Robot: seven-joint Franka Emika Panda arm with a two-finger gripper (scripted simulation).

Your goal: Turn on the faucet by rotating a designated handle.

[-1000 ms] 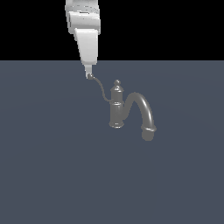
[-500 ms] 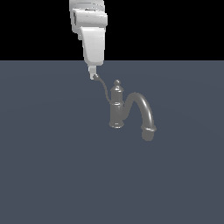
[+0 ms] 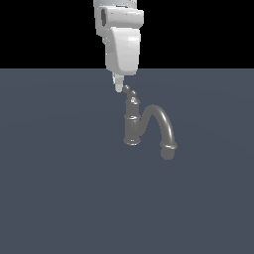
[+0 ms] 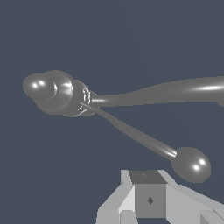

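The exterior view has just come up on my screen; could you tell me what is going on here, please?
A simulated Panda arm is working on a small grey faucet standing on a flat dark surface. Its gripper hangs just beside the ball tip of the thin handle, above the column. In the wrist view the handle runs from the column to its ball end, right next to the fingers. Whether they touch it is unclear. The arched spout is untouched.

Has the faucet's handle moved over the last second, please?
Yes. In the exterior view the handle has swung toward the view's right, from reaching out left of the column to sitting nearly above it, with the gripper alongside its tip.
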